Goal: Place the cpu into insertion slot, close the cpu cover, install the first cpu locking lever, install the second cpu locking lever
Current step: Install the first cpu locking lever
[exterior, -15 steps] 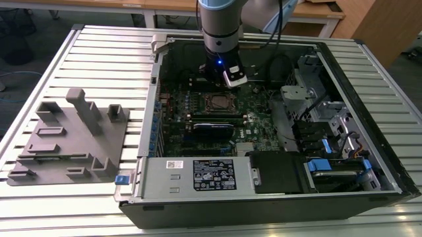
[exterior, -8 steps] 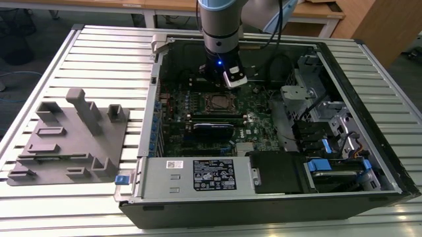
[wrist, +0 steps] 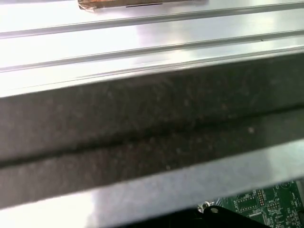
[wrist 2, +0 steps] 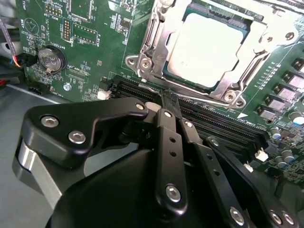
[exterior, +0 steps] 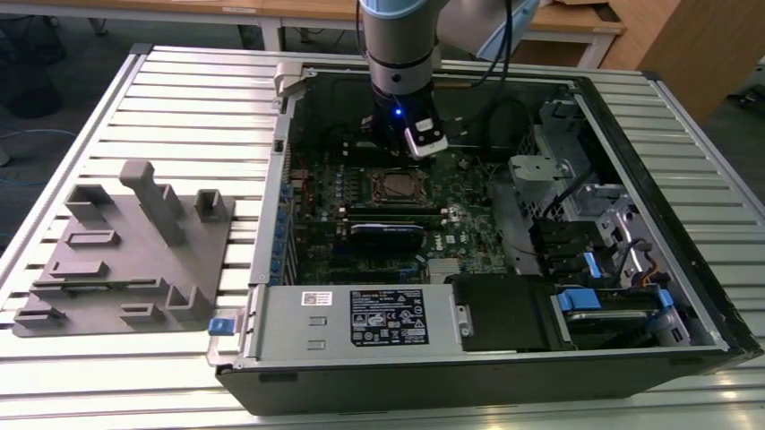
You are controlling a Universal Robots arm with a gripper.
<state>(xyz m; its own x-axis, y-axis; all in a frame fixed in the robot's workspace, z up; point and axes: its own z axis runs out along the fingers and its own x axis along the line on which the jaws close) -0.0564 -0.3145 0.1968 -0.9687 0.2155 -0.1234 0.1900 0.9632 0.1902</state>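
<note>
Cpu [wrist 2: 204,45] lies pale and flat in the insertion slot [wrist 2: 142,64] on the green circuit board [wrist 2: 85,76], with the cpu cover [wrist 2: 259,45] folded down so its silver frame borders the chip. From the exterior view, the arm reaches down into the open computer case [exterior: 669,269], and the gripper [exterior: 416,150] hangs just beside the socket. In the second wrist view its black fingers [wrist 2: 166,142] are drawn tight together, their tips low at the socket's edge next to the long black memory slots [wrist 2: 223,121]; I cannot tell whether anything thin is pinched between them.
</note>
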